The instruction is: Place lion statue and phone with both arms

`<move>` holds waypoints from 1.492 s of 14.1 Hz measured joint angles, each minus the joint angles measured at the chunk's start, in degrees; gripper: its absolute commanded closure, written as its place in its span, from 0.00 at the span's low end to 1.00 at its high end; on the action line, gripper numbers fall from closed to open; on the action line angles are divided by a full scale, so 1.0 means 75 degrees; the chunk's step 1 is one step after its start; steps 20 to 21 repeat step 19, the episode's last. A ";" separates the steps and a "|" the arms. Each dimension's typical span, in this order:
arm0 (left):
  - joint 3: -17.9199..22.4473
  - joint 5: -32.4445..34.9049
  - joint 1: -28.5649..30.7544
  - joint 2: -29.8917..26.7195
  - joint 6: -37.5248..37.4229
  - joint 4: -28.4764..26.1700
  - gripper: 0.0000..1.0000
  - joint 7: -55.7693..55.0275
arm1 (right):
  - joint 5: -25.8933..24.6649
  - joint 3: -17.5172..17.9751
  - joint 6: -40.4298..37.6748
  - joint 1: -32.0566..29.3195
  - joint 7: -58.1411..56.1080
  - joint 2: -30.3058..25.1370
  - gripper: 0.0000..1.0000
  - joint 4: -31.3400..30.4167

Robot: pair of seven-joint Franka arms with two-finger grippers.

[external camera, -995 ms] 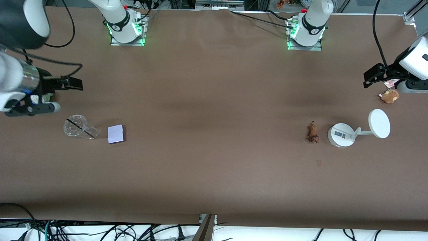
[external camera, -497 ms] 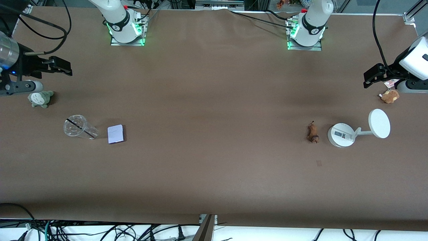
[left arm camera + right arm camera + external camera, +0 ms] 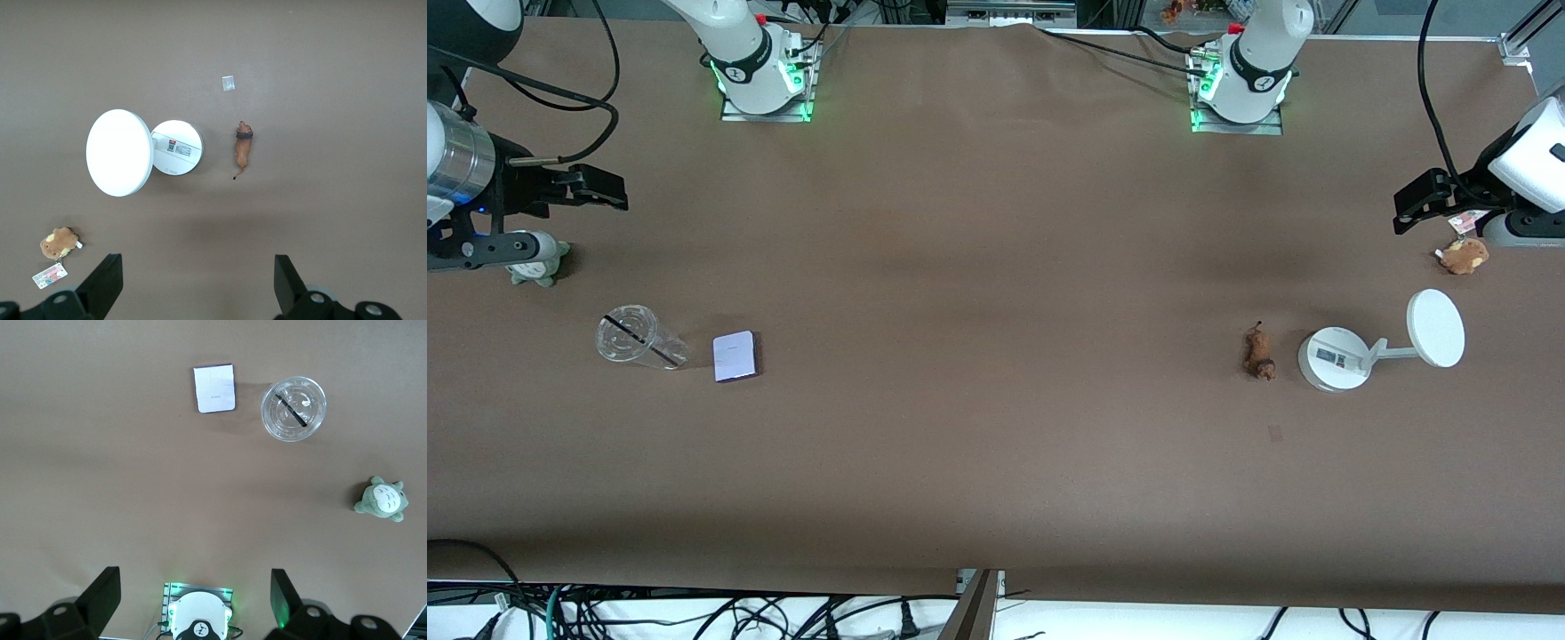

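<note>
Right gripper (image 3: 600,188) has shifted since earlier frame, now high over right arm's table end, fingers apart, empty. Left gripper (image 3: 1423,200) waits over its end, fingers apart. Phone (image 3: 735,356) beside cup (image 3: 633,337); lion statue (image 3: 1260,352) beside white stand (image 3: 1334,358). Step: pre-reach; next move needs descent onto each.

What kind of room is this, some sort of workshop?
Probably a robotics lab: two white arms bolted by lit bases to a brown-covered table, loose cables along its edge, and only small test objects, like a phone.

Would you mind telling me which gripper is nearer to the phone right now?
The right gripper. It is up in the air at the right arm's end of the table, where the phone lies. The left gripper is at the left arm's end.
</note>
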 measured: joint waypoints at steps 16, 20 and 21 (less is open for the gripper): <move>0.0000 0.0000 0.0000 0.0000 -0.0011 0.0000 0.00 0.0000 | 0.0000 -0.0011 0.1096 -0.0119 0.0000 -0.1664 0.00 -0.2113; 0.0000 0.0000 0.0000 0.0000 -0.0011 0.0000 0.00 0.0000 | 0.0000 -0.0011 0.1157 -0.0121 0.0000 -0.1663 0.00 -0.2145; 0.0000 0.0000 0.0000 0.0000 -0.0011 0.0000 0.00 0.0000 | 0.0000 -0.0011 0.1157 -0.0121 0.0000 -0.1663 0.00 -0.2145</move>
